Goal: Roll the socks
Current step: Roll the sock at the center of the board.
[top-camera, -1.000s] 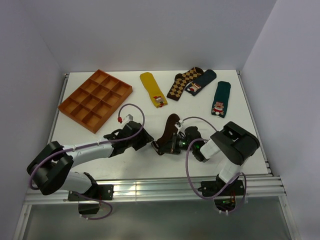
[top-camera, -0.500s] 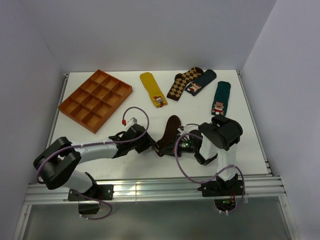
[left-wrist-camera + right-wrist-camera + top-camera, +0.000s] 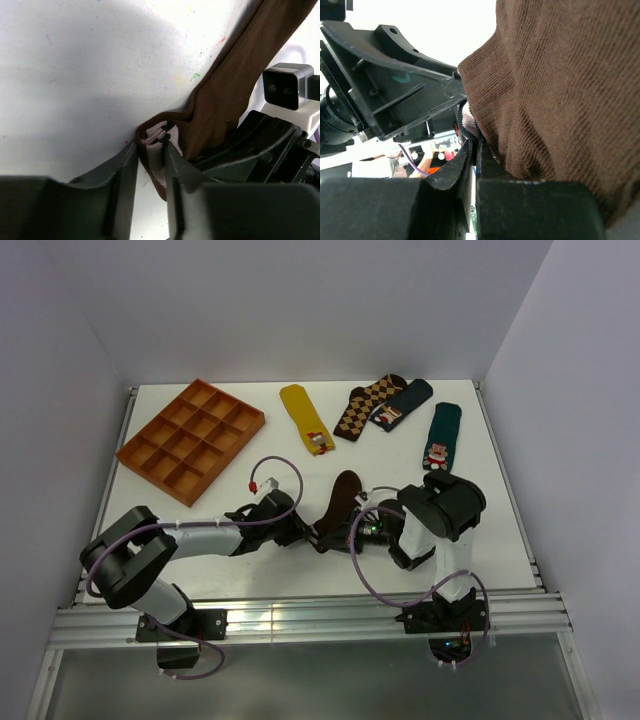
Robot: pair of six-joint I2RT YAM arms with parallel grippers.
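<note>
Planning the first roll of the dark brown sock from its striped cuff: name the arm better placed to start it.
Left, probably. The left gripper clamps the folded striped cuff of the brown sock, ready to turn it. The right gripper is shut, fabric draped over it.

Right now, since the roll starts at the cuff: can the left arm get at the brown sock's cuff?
Probably yes: the left gripper holds the brown sock by its striped cuff; the right gripper pinches it alongside.

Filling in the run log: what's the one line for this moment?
stage: rolling | sock: cuff end folded, toe end flat | left gripper: shut on sock | right gripper: shut on sock
</note>
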